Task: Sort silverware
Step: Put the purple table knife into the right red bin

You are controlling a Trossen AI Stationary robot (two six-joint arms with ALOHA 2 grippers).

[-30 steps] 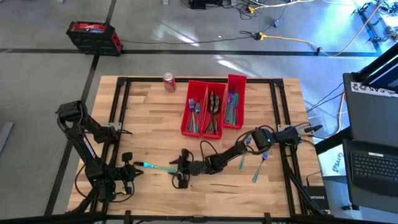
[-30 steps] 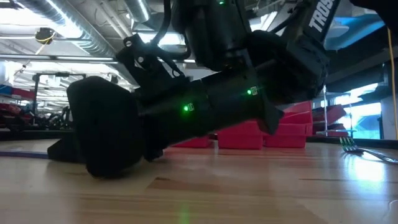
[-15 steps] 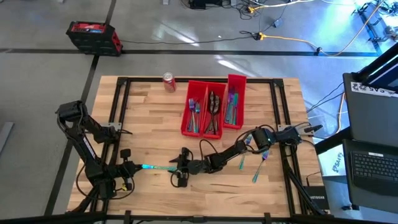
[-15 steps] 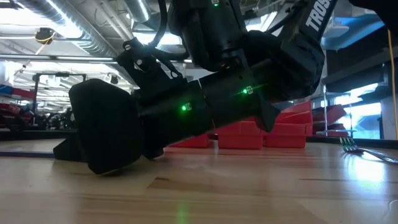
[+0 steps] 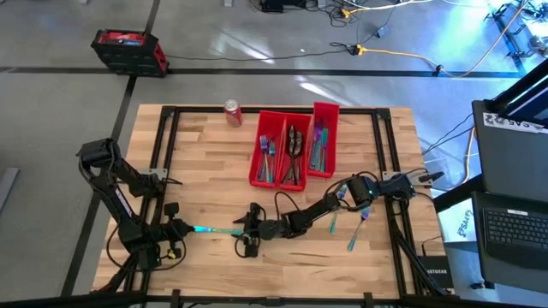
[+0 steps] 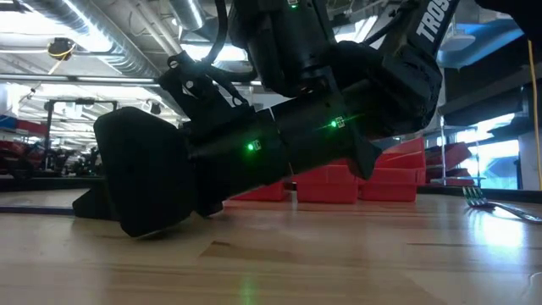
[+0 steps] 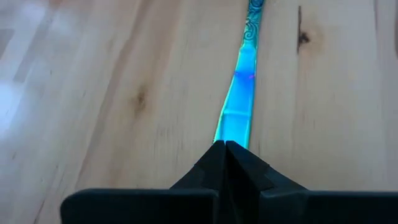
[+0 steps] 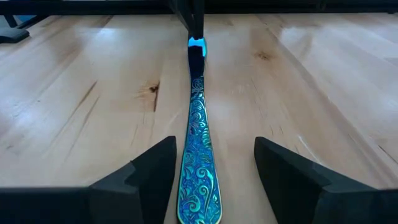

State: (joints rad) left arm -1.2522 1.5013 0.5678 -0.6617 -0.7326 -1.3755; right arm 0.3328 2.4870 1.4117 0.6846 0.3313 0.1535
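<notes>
While the left gripper [image 5: 177, 229] sits near the front left corner of the table [image 5: 205, 171], its fingers [image 7: 225, 163] are pinched fully together on the tip of a teal-blue knife [image 5: 214, 231] that lies flat on the wood. Left wrist view: blade [image 7: 238, 106] runs straight out from the closed fingertips, resting on the boards. Right gripper [image 5: 247, 229] is low by the front edge, near the middle, jaws spread wide, one finger on each side of the patterned handle [image 8: 199, 162]; neither finger visibly touches it, so nothing gripped there. Knife spans between the two grippers, parallel to the front edge. Right arm [image 6: 279, 144] fills most of the low view, lying close over the table.

Three red bins [image 5: 291, 147] stand side by side at the back middle of the table, holding sorted silverware [image 5: 295, 150]. More loose pieces [image 5: 355, 229] lie toward the front right, one fork [image 6: 495, 203] seen in the low view. Red soda can [image 5: 232, 112] at the back edge, left of the bins.
</notes>
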